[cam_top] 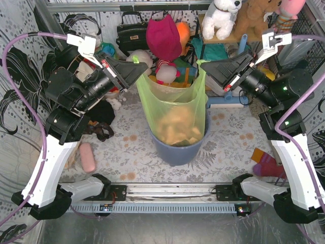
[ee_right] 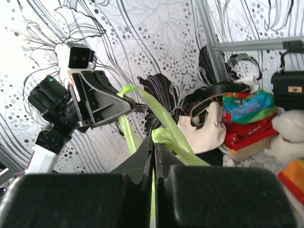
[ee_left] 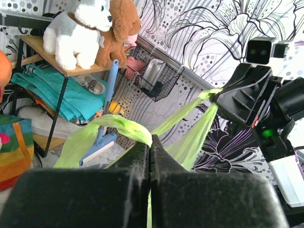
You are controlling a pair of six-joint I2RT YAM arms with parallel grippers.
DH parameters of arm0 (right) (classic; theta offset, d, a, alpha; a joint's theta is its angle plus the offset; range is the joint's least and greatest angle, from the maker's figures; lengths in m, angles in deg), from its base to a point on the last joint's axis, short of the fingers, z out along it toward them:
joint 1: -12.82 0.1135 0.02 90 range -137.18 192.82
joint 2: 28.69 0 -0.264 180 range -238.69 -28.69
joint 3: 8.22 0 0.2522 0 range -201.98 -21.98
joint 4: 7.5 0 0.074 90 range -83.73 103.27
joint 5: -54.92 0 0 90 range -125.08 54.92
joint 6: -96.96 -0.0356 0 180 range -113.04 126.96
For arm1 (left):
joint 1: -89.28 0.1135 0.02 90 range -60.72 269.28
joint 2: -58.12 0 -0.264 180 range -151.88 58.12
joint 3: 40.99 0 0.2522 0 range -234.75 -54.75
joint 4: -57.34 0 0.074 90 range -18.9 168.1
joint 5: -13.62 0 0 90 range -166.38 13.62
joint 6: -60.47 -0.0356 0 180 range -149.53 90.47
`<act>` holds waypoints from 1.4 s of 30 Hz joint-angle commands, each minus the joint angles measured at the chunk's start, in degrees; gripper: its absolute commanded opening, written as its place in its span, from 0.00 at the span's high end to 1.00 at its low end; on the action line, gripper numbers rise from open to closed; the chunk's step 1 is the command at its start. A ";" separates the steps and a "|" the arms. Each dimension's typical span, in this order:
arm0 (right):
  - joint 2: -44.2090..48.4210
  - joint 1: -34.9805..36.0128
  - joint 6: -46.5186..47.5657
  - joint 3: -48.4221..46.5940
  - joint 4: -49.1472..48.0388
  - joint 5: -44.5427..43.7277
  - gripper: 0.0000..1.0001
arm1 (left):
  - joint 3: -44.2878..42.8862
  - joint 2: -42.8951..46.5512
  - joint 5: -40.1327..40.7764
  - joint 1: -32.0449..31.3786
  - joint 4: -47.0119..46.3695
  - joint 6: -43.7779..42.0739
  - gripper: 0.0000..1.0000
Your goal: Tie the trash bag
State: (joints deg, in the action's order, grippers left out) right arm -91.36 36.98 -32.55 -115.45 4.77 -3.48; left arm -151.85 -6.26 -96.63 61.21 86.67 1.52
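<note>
The light-green trash bag [cam_top: 175,109] sits in the round blue-grey bin [cam_top: 177,150] at the table's middle, crumpled brown paper showing through it. My left gripper [cam_top: 143,67] is shut on the bag's left rim corner and holds it up. My right gripper [cam_top: 204,66] is shut on the right rim corner, also raised. The bag's mouth is stretched between them. In the left wrist view the green plastic [ee_left: 123,128] runs from my shut left gripper [ee_left: 150,142] across to the right gripper. In the right wrist view the plastic [ee_right: 166,135] is pinched in my right gripper [ee_right: 154,138].
Plush toys, a black bag [cam_top: 131,33] and a small shelf [cam_top: 223,38] crowd the back. A cream tote with black straps [ee_right: 209,126] lies at the left. A pink object [cam_top: 87,156] lies front left, a red and orange item [cam_top: 266,162] front right.
</note>
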 commanded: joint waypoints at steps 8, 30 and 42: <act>4.65 0.16 -0.22 9.61 -0.72 -2.68 1.00 | 6.35 2.96 -4.05 0.24 -9.13 0.85 0.99; 0.95 0.16 -3.10 5.53 -7.00 -0.80 1.00 | -2.80 -0.55 -3.18 0.41 -5.01 -4.02 0.97; 0.27 0.14 -5.71 8.85 -9.04 1.09 0.56 | 1.17 2.06 -1.49 0.39 -4.48 -3.10 0.45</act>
State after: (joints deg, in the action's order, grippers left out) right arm -90.38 36.98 -36.98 -106.05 0.13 -4.44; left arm -148.52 -3.95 -99.14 61.32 84.29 -0.89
